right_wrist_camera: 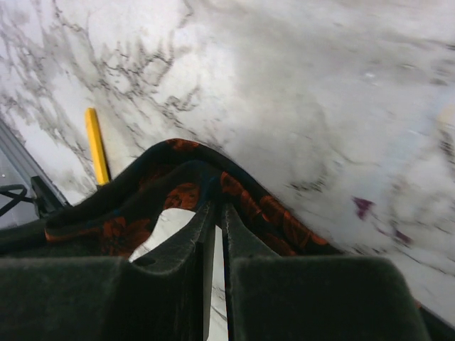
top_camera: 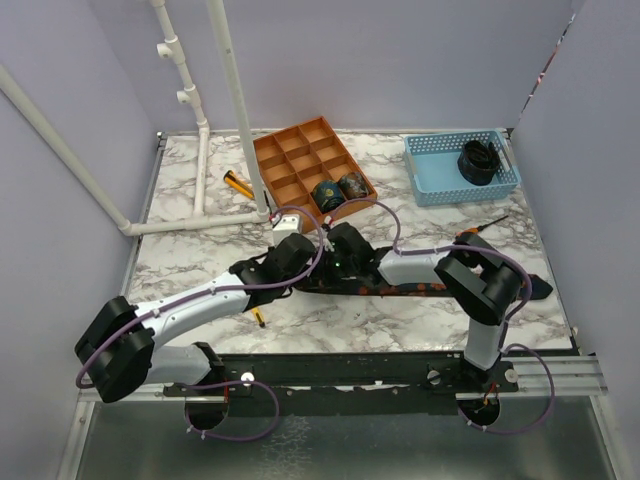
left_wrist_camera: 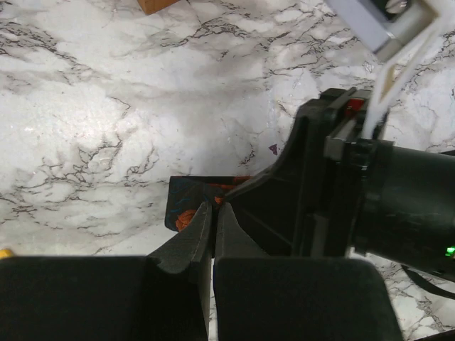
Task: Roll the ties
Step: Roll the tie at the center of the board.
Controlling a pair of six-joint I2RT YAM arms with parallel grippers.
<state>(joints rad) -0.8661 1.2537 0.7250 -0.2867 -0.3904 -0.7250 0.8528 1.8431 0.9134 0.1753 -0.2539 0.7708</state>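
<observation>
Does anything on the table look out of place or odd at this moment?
A yellow stick lies loose on the marble table close to the flat tie, and an orange-handled tool lies near the blue basket. Neither seems part of tie rolling.

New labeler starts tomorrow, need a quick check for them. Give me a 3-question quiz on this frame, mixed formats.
1. True or false: the blue basket holds one coiled tie.
2. How many coiled ties sit in the orange divided tray? A) none B) two C) four
3. Short answer: what colour is the pattern on the unrolled tie?

Key: 1 true; 2 B; 3 orange-red.
</observation>
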